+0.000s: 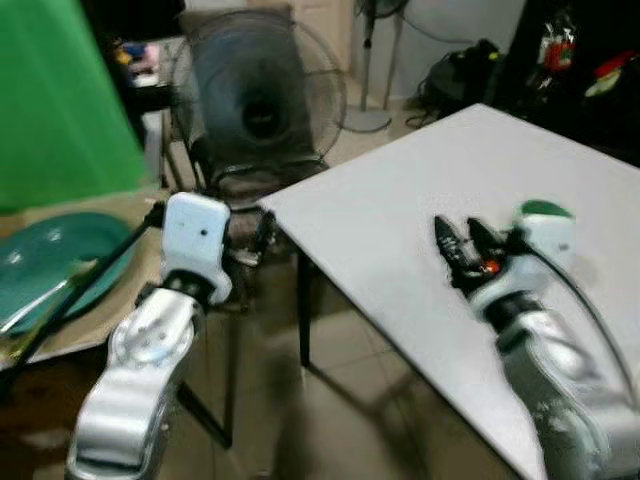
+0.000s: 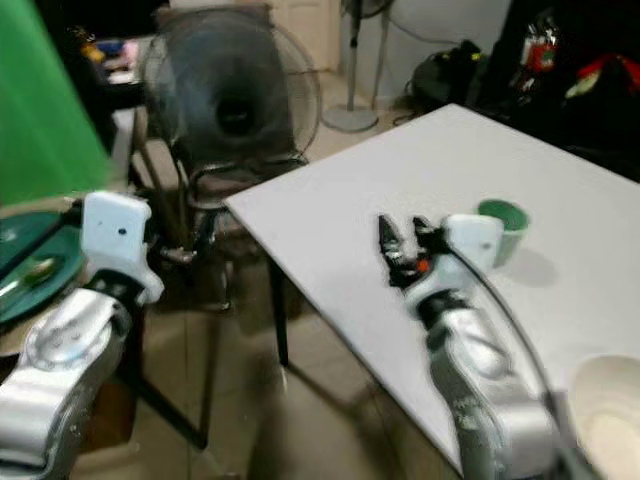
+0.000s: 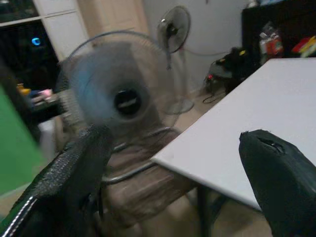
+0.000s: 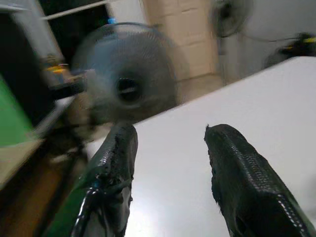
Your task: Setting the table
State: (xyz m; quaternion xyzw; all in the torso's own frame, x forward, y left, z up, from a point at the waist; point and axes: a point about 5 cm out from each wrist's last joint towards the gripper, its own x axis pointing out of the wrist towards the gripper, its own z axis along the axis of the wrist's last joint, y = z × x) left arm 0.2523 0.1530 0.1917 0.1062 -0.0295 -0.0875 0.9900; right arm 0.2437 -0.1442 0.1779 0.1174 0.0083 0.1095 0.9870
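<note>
Step in hand, as I judge it: a reach or reposition between placements. Nothing is being carried.

Right end effector (image 2: 405, 240) hovers over the white surface (image 1: 400, 215), a little in from its near-left edge. Fingers parted, nothing between them; right wrist view confirms bare tabletop in the gap.

Left end effector (image 3: 173, 182) sits off the surface's corner, above the floor, aimed toward a standing fan (image 1: 258, 105) and the chair below it. Fingers spread wide, empty.

Task things:
- Green cup (image 2: 502, 228) stands upright on the surface, just behind the right wrist, apart from the fingers.
- Pale bowl (image 2: 605, 415) at the near right edge of the surface, partly cut off by the frame.
- Teal plate (image 1: 55, 260) lies on a low stand to the robot's left, well apart from the surface, with what may be cutlery resting in it; blur leaves that uncertain.

Next move, my judgement: the plate is not yet on the surface, so the left arm would need to turn toward it and close on its rim, with care for whatever lies in it.

Writing: none legible. Frames are soft; items on the dark shelves behind show colour only.
</note>
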